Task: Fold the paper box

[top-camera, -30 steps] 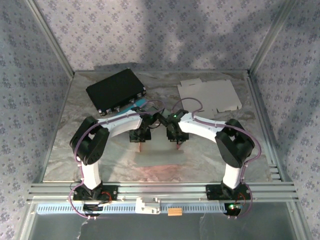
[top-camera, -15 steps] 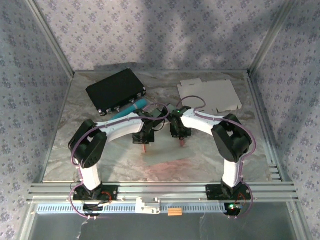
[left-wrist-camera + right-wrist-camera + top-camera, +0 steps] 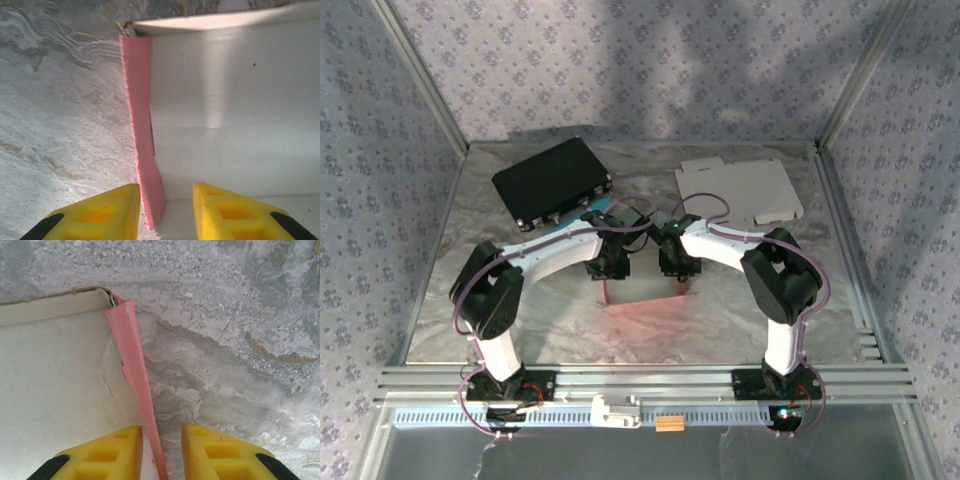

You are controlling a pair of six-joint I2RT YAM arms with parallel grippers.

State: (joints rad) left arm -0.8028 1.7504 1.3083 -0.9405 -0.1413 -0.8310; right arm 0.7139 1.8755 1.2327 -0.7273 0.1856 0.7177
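Paper box (image 3: pixel 645 292) is sitting mid-table, showing its bare white inside. I am bending both arms inward, wrists pointing down. My left gripper (image 3: pixel 165 192) is straddling one pink flap (image 3: pixel 139 125), jaws apart. My right gripper (image 3: pixel 161 432) is straddling the other flap (image 3: pixel 132 365), jaws narrowly apart. One closed black case (image 3: pixel 552 182) and one flat cardboard blank (image 3: pixel 740 192) are lying behind.

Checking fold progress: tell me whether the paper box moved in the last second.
Yes: the paper box shifted slightly to the right.

Half-folded white and pink paper box (image 3: pixel 642 297)
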